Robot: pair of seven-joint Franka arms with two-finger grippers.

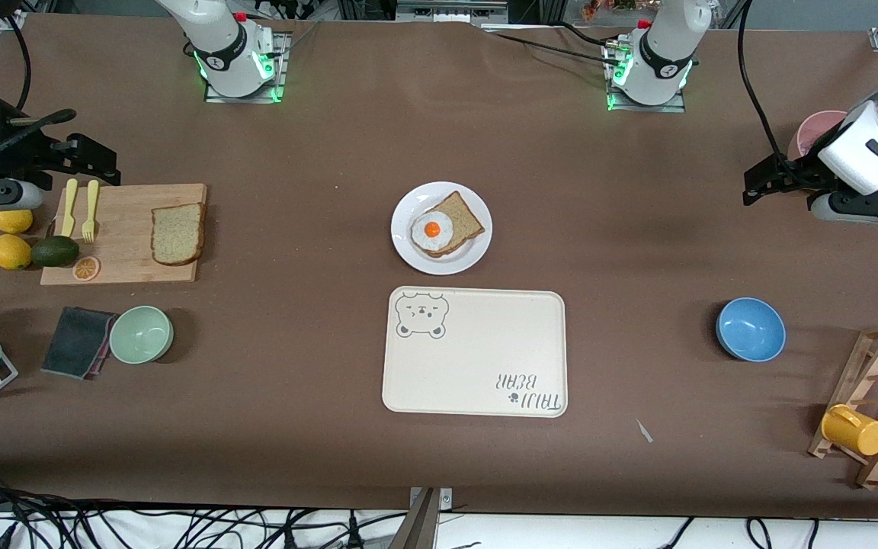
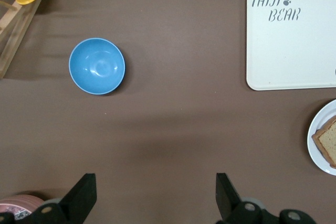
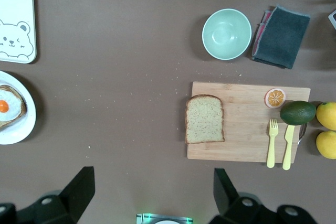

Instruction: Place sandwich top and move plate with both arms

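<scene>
Nothing underway yet: the wholemeal sandwich top (image 1: 177, 234) lies on the cutting board (image 1: 123, 263), left of frame. The egg-topped slice (image 1: 446, 225) waits on the plate (image 1: 408, 248), centre. Right gripper (image 3: 152, 195) above the board, left gripper (image 2: 156, 200) near the blue bowl (image 2: 97, 66): both spread wide, empty.

Open tabletop beneath the right gripper (image 3: 149, 195), fingers spread, up to the cutting board (image 3: 247, 145); sandwich top (image 3: 204, 119) on the board edge nearest it, fork, knife and avocado (image 3: 297, 112) well apart. Bare table under the open left gripper (image 2: 155, 195); blue bowl (image 2: 97, 66) and tray (image 2: 291, 51) flanking.
</scene>
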